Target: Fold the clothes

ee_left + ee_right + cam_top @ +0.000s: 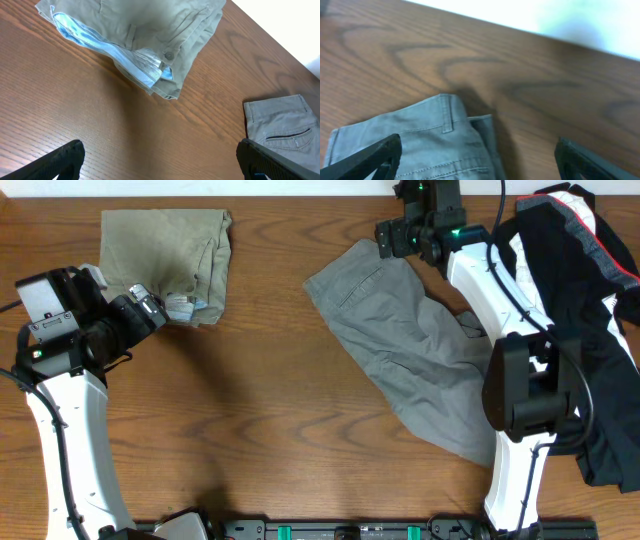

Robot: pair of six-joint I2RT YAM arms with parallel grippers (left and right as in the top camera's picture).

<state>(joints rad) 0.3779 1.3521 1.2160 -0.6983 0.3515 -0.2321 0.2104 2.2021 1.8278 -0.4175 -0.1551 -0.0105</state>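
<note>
**Rumpled plain grey cloth shorts [420, 355] on brown wooden bench [260, 410]**

The shorts lie right of centre, their waistband corner under the right pincer [385, 237], which is spread wide and empty. The left pincer [155, 308], equally wide and empty, hovers beside folded khaki shorts [165, 250].

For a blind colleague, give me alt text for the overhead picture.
Grey shorts lie rumpled right of centre on a wooden table, the right pincer at their waistband. Folded khaki shorts sit far left beside the left pincer; a black striped top is heaped at the right edge.
</note>
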